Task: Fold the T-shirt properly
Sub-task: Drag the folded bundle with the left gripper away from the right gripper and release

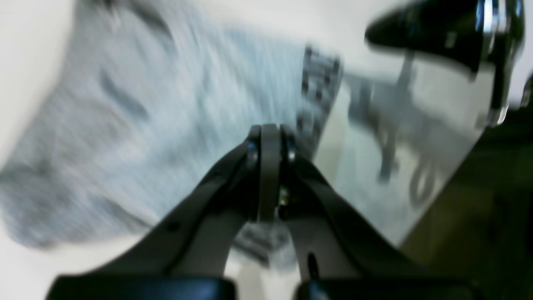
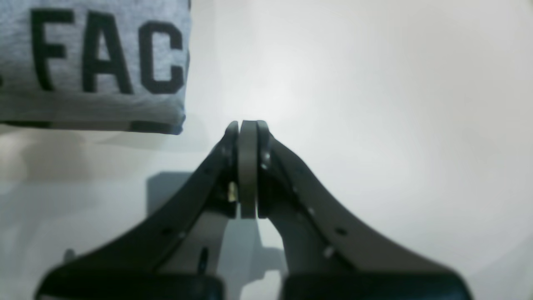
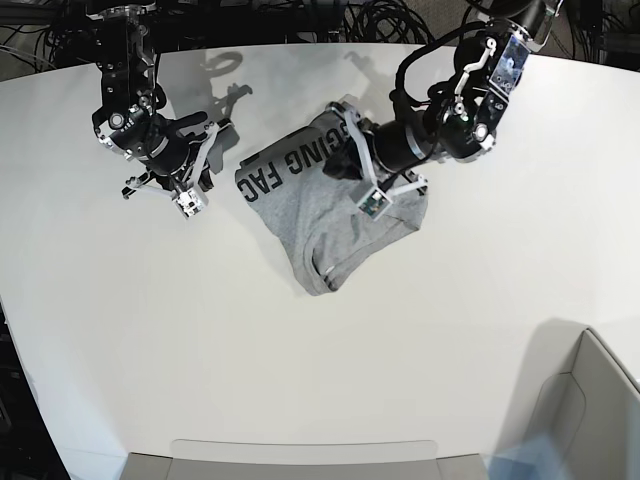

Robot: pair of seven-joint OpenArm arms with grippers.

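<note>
You have the T-shirt bunched upper centre of the base view, only partly folded. Left gripper hovers over it, right gripper aside; both jaws closed, empty, probably repositioning.

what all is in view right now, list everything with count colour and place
T-shirt: one, heather grey with black block lettering, partly folded and rumpled at the middle of the table
table: one, white, filling most of the base view
cables: a tangle, black, along the far edge behind the table
bins: two, light grey, near corner and near middle beyond the table edge
right tool: one, black, shut and empty, over bare table beside the shirt's lettered edge
left tool: one, black, shut, over the shirt; blurred, grip on cloth unclear
</note>
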